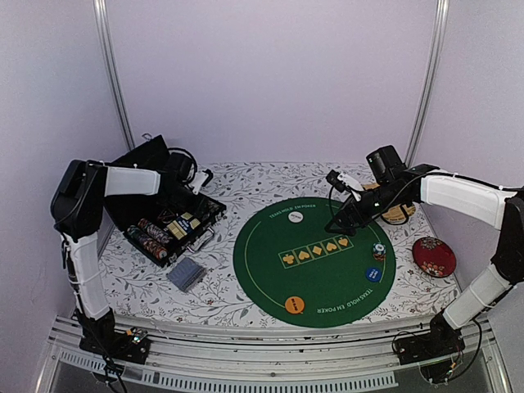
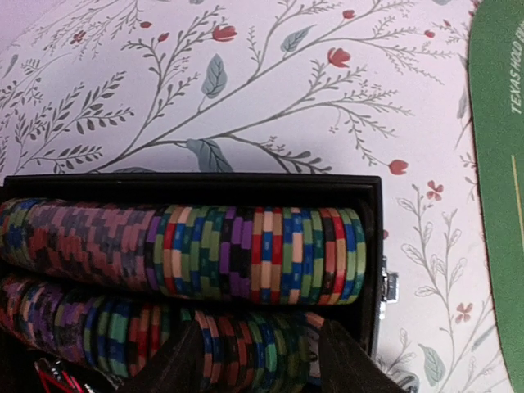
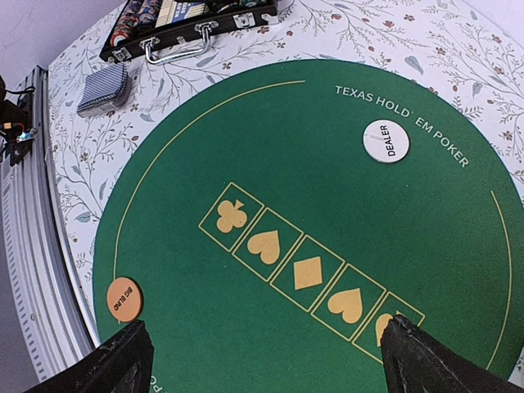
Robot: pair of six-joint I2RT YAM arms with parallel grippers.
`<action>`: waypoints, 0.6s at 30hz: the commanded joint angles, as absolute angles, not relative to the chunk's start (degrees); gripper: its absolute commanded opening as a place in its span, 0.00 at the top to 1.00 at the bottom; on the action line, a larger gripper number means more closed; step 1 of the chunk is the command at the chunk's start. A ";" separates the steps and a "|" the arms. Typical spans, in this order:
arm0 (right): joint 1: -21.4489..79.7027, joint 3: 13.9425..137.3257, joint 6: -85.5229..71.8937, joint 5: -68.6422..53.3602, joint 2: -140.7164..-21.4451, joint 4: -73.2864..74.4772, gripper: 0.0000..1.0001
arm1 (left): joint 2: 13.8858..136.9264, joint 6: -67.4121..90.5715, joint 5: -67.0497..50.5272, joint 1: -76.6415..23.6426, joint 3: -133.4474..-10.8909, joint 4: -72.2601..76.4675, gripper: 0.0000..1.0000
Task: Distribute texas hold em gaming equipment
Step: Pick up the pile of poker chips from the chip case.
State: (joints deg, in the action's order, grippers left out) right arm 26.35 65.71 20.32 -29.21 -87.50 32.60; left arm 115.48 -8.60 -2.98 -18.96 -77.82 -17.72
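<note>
My left gripper (image 1: 198,183) is at the far right end of the open black chip case (image 1: 214,211). In the left wrist view it (image 2: 260,329) is shut on several striped poker chips (image 2: 262,352) at the end of the nearer row, beside the case wall (image 2: 372,246). A second chip row (image 2: 246,255) lies behind. My right gripper (image 1: 337,224) hangs wide open and empty over the green poker mat (image 1: 270,278), and also shows in the right wrist view (image 3: 266,326). On the mat are a white dealer disc (image 3: 386,141), an orange disc (image 3: 124,299), a blue disc (image 1: 372,274) and a small chip stack (image 1: 378,251). The card deck (image 1: 187,273) lies left of the mat.
A red round cushion (image 1: 434,255) lies right of the mat, with a tan slatted mat (image 1: 399,215) behind my right arm. The case lid (image 1: 147,160) stands open at the back left. More chip rows (image 1: 150,236) fill the case's left end. The rail runs along the near edge.
</note>
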 commanded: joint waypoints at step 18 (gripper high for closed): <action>27.00 67.32 19.97 -30.05 -88.70 33.92 0.01 | 118.84 -8.24 15.97 -19.96 -76.61 -27.96 0.47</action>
State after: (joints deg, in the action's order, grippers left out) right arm 26.63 65.73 20.32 -29.26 -87.61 33.08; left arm 115.87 -8.49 10.79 -21.28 -76.95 -20.86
